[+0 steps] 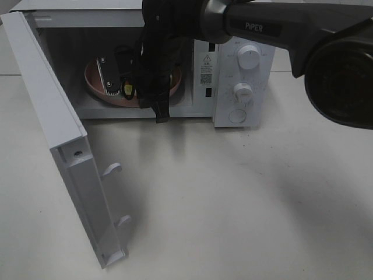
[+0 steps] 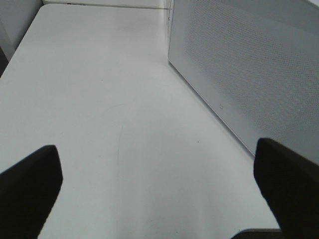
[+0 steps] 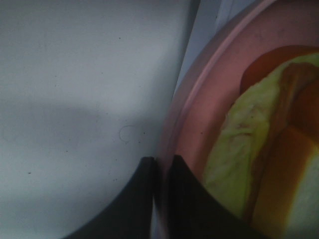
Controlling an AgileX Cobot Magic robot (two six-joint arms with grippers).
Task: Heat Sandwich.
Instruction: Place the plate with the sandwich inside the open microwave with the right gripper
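Right pincer (image 3: pixel 160 162) grips the pink plate (image 3: pixel 219 84) by its rim, seating the sandwich (image 3: pixel 234 164) in the microwave (image 1: pixel 259 73) (left pincer (image 2: pixel 159 186) gapes empty).

Plain white table (image 1: pixel 245 216) under soft light, faint shadows

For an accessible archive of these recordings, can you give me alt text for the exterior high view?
The right gripper reaches into an open white microwave, at a pink plate carrying the sandwich. The door stands wide open at the left.
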